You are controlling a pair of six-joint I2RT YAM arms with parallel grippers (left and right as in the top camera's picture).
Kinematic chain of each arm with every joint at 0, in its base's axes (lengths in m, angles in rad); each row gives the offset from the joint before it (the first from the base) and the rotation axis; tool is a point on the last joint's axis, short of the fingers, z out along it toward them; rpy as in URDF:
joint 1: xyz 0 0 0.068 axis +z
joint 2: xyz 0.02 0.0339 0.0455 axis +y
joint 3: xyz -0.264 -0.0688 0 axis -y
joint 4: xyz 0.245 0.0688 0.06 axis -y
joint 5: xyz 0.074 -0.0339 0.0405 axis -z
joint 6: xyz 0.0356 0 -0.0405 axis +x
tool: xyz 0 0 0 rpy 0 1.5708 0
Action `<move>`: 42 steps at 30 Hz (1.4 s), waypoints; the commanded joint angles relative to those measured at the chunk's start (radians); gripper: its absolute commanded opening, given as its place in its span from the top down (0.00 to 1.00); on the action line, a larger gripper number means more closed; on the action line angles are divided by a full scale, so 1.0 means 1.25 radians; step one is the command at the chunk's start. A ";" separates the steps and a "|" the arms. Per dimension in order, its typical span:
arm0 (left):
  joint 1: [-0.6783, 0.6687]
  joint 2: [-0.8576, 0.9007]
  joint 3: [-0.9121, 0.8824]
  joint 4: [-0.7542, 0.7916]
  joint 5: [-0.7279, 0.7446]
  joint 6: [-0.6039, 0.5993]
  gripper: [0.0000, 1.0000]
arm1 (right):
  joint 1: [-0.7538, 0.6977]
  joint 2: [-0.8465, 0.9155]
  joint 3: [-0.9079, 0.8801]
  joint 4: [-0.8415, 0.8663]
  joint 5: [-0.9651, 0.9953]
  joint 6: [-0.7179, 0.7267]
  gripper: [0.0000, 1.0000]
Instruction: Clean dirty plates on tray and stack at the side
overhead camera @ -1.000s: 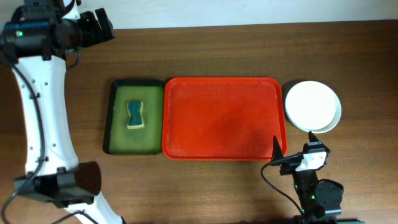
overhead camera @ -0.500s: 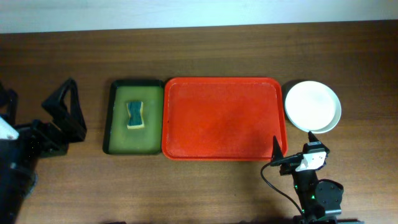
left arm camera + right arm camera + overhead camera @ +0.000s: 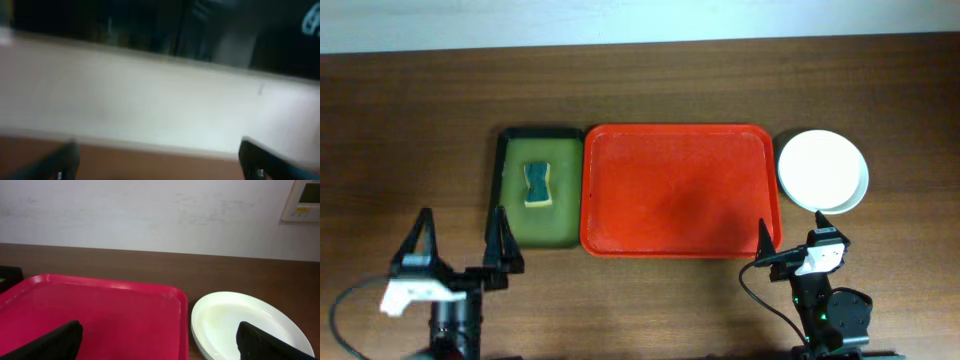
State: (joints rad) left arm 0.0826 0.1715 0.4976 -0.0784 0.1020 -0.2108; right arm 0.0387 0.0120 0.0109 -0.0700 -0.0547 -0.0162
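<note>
Large red rectangular plastic tray [image 3: 680, 190] with raised rim sits mid-table, bare, no plates on it; stack of round shallow plates [image 3: 822, 170], white one on top, rests on the table just beside the tray's right edge; lower plates only show as rims, colours hard to tell; task looks essentially done, judging from the empty tray and stack.

Left gripper [image 3: 458, 248] near the table's front-left, fingers spread wide, holding nothing; right gripper [image 3: 792, 235] at front right just below the tray corner, fingers also parted and empty; only the left well apart from the plates.

Remaining step is likely just parking; best to keep arms low and clear of the stack so nothing gets nudged; top plate in right wrist view [image 3: 247, 325] shows a faint yellowish tint, worth checking.

Narrow dark green tray [image 3: 533, 190] touches the red tray's left side, with a blue-and-yellow sponge [image 3: 538, 185] in it; dark brown wooden table [image 3: 650, 85]; white wall [image 3: 150, 215] behind, a small wall panel [image 3: 301, 200] at right; left wrist view blurred.
</note>
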 commanded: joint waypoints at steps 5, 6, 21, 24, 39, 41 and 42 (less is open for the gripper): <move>-0.002 -0.133 -0.304 0.350 0.006 -0.005 0.01 | -0.005 -0.006 -0.004 -0.003 -0.011 -0.002 0.01; -0.004 -0.133 -0.340 0.349 0.005 -0.004 0.01 | -0.005 -0.006 -0.004 -0.003 -0.011 -0.002 0.01; -0.068 -0.132 -0.391 -0.004 -0.085 0.146 0.01 | -0.005 -0.006 -0.004 -0.003 -0.011 -0.002 0.01; -0.068 -0.132 -0.391 -0.004 -0.085 0.146 0.01 | -0.005 -0.006 -0.004 -0.003 -0.011 -0.002 0.01; -0.068 -0.132 -0.391 -0.004 -0.085 0.146 0.01 | 0.002 -0.005 -0.004 -0.003 -0.011 -0.002 0.01; -0.068 -0.132 -0.391 -0.004 -0.085 0.146 0.01 | 0.002 -0.005 -0.004 -0.003 -0.011 -0.002 0.01; -0.068 -0.132 -0.391 -0.004 -0.085 0.146 0.01 | 0.002 -0.005 -0.004 -0.003 -0.011 -0.002 0.01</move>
State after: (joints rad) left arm 0.0017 0.0120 0.0113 -0.0772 0.0101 -0.0448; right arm 0.0391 0.0120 0.0109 -0.0696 -0.0547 -0.0162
